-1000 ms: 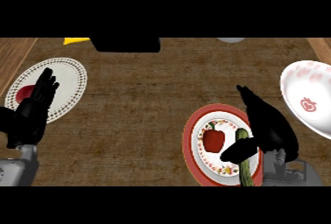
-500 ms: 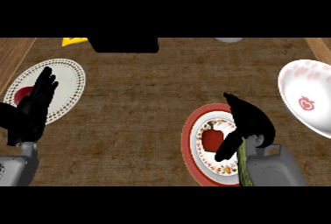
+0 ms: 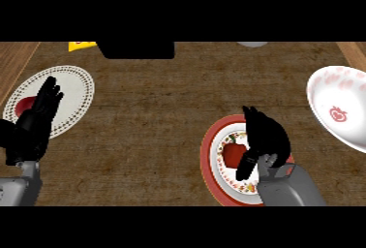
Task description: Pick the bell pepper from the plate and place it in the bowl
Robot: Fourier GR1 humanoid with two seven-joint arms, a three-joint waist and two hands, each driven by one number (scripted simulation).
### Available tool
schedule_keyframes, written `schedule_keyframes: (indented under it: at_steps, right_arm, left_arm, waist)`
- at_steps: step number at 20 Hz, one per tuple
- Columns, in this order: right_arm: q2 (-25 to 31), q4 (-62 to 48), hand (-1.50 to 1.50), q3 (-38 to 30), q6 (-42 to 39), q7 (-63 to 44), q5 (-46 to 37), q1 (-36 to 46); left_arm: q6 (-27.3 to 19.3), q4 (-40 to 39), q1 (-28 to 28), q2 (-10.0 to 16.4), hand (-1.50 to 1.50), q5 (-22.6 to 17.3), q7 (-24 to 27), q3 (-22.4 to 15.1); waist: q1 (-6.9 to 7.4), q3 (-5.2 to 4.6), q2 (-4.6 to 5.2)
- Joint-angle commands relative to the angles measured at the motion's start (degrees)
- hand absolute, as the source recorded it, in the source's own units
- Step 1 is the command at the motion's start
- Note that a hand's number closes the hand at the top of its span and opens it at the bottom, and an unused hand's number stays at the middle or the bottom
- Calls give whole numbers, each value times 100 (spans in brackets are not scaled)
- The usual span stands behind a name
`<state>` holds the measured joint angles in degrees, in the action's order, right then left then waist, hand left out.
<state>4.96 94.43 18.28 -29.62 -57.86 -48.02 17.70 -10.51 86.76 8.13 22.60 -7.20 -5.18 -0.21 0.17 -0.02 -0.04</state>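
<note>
head view | far edge: black box (image 3: 136, 49), yellow item (image 3: 82, 45) | right hand (image 3: 266, 138) above red-rimmed plate (image 3: 208, 162), covering bell pepper's (image 3: 232, 154) right side, fingers straight, holding nothing | pepper lies on that plate | bowl (image 3: 340, 97) well right | left hand (image 3: 32, 128) rests open over dotted plate (image 3: 75, 87)
</note>
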Motion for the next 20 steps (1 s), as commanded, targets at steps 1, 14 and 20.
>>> schedule_keyframes:
  at_steps: [1,14,20]
  right_arm:
    - [-349,-189,-150,171,99,-466,-255,-279]
    - [-463,-1191,-150,56,915,306,-745,-553]
    - [-493,-1382,-150,-73,690,-89,-564,10]
  left_arm:
    - [151,-352,258,-7,0,13,89,205]
    - [235,363,-112,-334,0,325,-278,219]
    - [416,322,-188,-380,0,472,-126,471]
  waist:
    - [-29,1,7]
    - [-2,3,3]
    - [6,2,3]
